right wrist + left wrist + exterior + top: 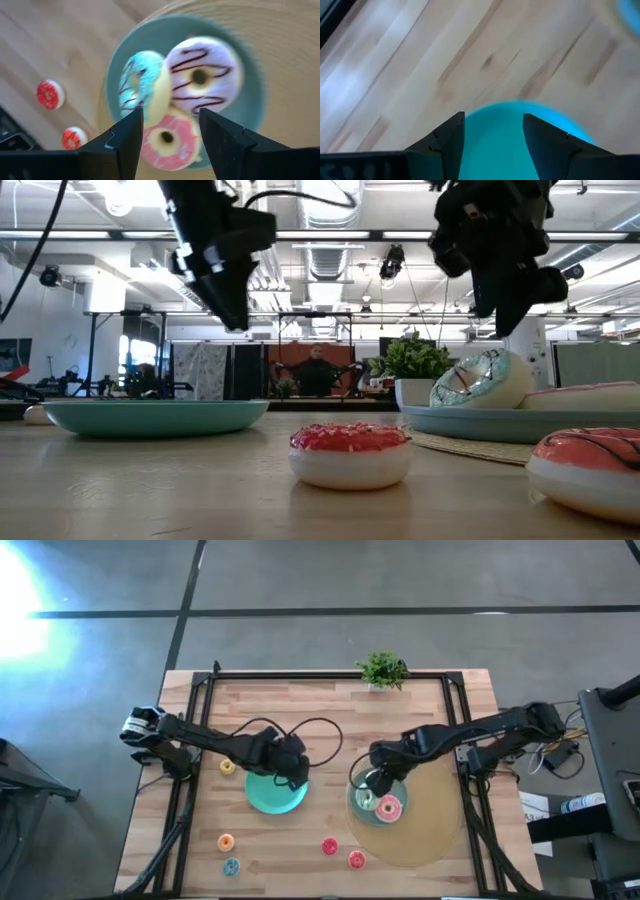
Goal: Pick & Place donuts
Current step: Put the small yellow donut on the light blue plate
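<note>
Both grippers are open and hold nothing. My left gripper (292, 772) (493, 116) hovers over the far right part of a teal plate (270, 796) (505, 140) with nothing on it. My right gripper (373, 780) (170, 111) hovers above a second teal plate (357, 808) (250, 100). That plate carries three donuts: a teal one (139, 85) leaning on edge, a white-purple one (202, 75) and a pink one (167, 137). Loose on the table lie a yellow donut (227, 767), an orange one (226, 841), a teal one (231, 866) and two red ones (329, 846) (356, 860).
The filled plate sits on a round tan mat (430, 820) on the table's right half. A small potted plant (382, 670) stands at the far edge. A dark frame rail (330, 675) runs along the far and side edges. Bare wood lies between the plates and along the near edge.
</note>
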Robot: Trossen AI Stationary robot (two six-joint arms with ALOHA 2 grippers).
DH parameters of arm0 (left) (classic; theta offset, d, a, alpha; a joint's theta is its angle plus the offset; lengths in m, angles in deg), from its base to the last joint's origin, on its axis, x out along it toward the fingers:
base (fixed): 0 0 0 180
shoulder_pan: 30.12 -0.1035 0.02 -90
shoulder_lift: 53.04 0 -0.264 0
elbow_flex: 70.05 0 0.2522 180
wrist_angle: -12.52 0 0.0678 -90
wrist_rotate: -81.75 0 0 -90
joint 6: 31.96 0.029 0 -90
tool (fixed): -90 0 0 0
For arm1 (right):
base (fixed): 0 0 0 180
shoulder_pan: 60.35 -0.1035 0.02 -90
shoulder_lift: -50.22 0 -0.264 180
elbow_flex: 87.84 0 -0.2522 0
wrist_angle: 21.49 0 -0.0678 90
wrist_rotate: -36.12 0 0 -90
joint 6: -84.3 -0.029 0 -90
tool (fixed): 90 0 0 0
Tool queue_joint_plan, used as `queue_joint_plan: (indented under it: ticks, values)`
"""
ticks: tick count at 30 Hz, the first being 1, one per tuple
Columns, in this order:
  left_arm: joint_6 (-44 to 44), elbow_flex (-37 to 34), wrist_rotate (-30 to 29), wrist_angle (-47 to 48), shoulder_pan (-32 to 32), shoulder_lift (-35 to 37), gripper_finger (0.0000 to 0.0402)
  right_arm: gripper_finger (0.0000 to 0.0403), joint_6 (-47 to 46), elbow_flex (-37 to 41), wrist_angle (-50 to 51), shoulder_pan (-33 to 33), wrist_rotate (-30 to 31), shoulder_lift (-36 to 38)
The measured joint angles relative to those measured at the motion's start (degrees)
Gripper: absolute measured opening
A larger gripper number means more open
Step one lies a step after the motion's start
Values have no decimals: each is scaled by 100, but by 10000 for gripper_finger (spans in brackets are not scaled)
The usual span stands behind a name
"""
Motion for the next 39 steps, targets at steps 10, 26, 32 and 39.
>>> queue_joint_plan:
  ticks: [10,26,32,39]
  values:
    - [-954,-930,610,1348,-1128,813,174,185,103,26,631,1,891,743]
    - [-1517,-3386,2341,1396,-2121,2778,174,185,787,46,302,-6,932,531]
    - [-1525,-3696,2310,1059,-2121,2700,174,185,952,48,54,43,947,431]
    - [-1615,-3960,2618,746,-2127,2696,171,185,955,48,-12,81,1041,461]
